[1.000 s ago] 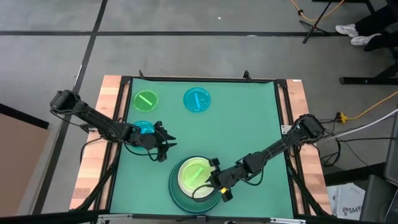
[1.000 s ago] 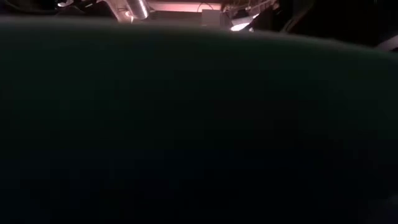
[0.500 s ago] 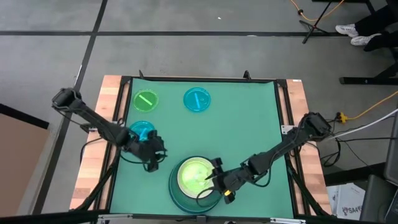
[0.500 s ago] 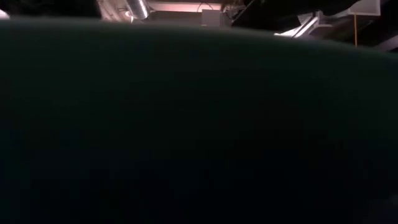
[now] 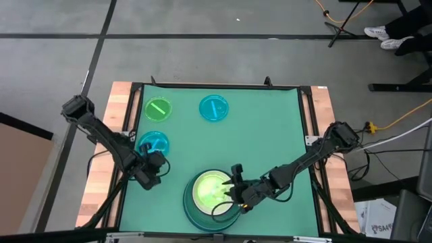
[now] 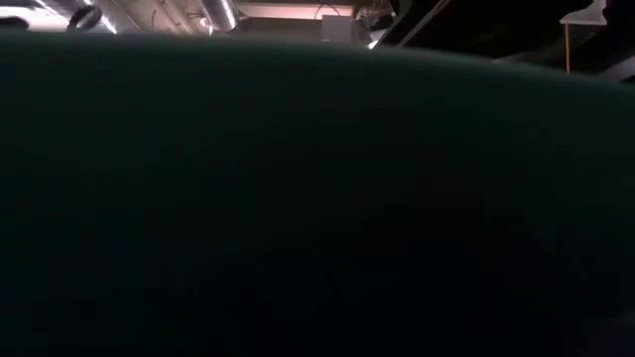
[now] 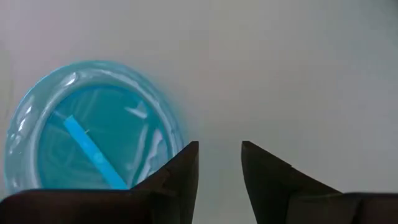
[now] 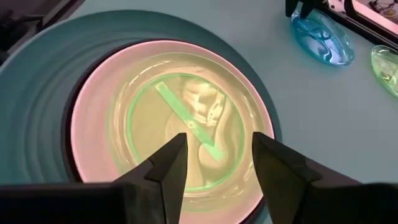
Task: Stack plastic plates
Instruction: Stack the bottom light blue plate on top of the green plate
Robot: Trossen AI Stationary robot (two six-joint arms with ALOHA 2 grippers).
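Observation:
A stack (image 5: pixel 210 196) stands near the table's near edge: a large dark green plate (image 8: pixel 37 124), a white plate (image 8: pixel 93 130) in it, and a small bright green plate (image 8: pixel 180 118) on top. My right gripper (image 8: pixel 217 155) is open just above the small green plate's right part, with nothing between its fingers. A small cyan plate (image 5: pixel 152 142) lies flat at the left and also shows in the left wrist view (image 7: pixel 93 124). My left gripper (image 7: pixel 219 155) is open and empty, just near of that plate (image 5: pixel 152 174). The other plates are in plain view.
A small bright green plate (image 5: pixel 158 109) lies flat at the far left of the green mat (image 5: pixel 270 135), and a small cyan plate near the middle of its far side. A dark surface close to the camera fills the low view (image 6: pixel 317 198).
My left gripper has gone from right of the near cyan plate toward the table's near left, so more of the plate now shows. My right gripper has stayed over the stack's right part.

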